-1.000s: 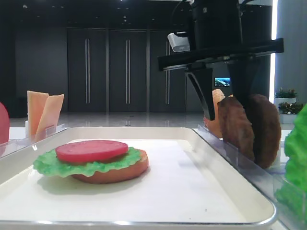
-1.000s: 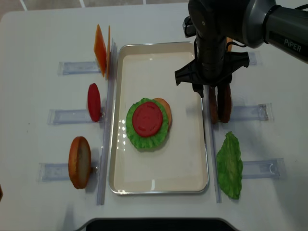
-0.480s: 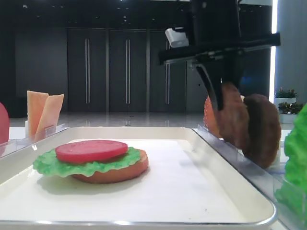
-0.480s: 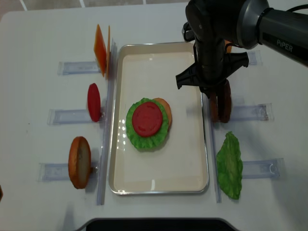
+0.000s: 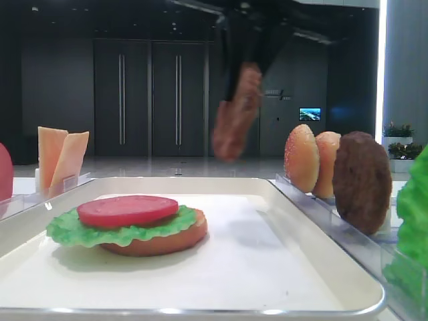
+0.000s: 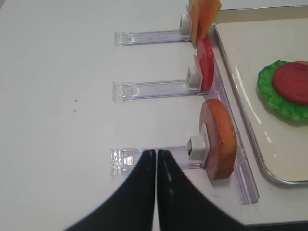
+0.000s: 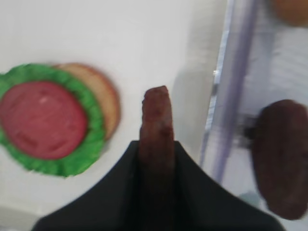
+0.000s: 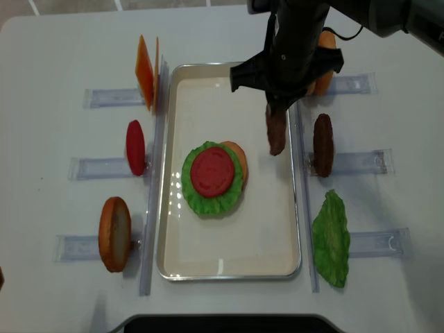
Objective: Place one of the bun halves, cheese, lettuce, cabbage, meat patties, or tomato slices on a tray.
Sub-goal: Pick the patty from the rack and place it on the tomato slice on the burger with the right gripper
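Gripping meat patty point(image 7: 156, 126) edgewise in right gripper point(image 7: 155, 159), jaws clamped across flat faces. Hanging upright above tray point(image 8: 281, 229), beside stacked tomato slice point(image 8: 210, 171). Judging patty stiff, light, rough-surfaced; holding securely. Resting left gripper point(image 6: 156, 159) closed, empty.

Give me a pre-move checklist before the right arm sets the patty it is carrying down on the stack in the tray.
1. Grip: right gripper shut on the held meat patty, patty on edge between the fingers. Ok.
2. Lift clearance: held patty hangs in the air, clear of the tray floor in the low exterior view. Ok.
3. Target: tomato slice lies flat on the lettuce and bun base, top bare. Ok.
4. Alignment: held patty is to the right of the stack, not above it. Not ok.
5. Orientation: patty is upright, the stack is flat. Not ok.
6. Left gripper: over the table beside the left racks, outside the tray. Ok.
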`<state>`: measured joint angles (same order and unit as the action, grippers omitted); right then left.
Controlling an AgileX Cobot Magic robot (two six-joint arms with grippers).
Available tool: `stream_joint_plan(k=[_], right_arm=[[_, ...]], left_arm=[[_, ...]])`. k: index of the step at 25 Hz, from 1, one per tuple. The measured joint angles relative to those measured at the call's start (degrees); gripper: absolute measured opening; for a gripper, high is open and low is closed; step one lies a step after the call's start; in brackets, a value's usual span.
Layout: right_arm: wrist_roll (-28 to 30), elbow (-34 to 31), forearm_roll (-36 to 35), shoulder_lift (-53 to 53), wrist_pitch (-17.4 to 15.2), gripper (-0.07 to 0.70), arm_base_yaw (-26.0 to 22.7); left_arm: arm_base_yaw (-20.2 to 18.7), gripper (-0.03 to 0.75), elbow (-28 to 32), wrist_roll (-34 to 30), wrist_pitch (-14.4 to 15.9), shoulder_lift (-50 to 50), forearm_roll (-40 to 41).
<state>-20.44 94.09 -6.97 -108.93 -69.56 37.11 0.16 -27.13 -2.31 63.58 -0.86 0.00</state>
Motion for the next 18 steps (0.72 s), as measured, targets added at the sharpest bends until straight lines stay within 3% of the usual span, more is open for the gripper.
stream_joint_plan(k=[1, 5, 7, 9, 18], right_arm=[[3.2, -0.2, -4.5, 0.0, 1.5, 0.101, 0.0], [23.2, -3.2, -29.3, 0.0, 13.0, 0.101, 0.0], [34.2, -5.3, -41.2, 0.0, 16.2, 0.101, 0.0], [40.6, -7.3, -47.9, 0.0, 17.7, 0.101, 0.0], [48.1, -17.1, -50.7, -0.1, 26.3, 0.101, 0.0]], left_arm=[[0.0, -0.007, 0.0, 0.0, 0.0, 0.0, 0.0], [0.0, -0.007, 0.0, 0.0, 0.0, 0.0, 0.0], [0.0, -0.007, 0.0, 0.0, 0.0, 0.0, 0.0], [0.0, -0.007, 0.0, 0.0, 0.0, 0.0, 0.0], [0.0, -0.007, 0.0, 0.0, 0.0, 0.0, 0.0]])
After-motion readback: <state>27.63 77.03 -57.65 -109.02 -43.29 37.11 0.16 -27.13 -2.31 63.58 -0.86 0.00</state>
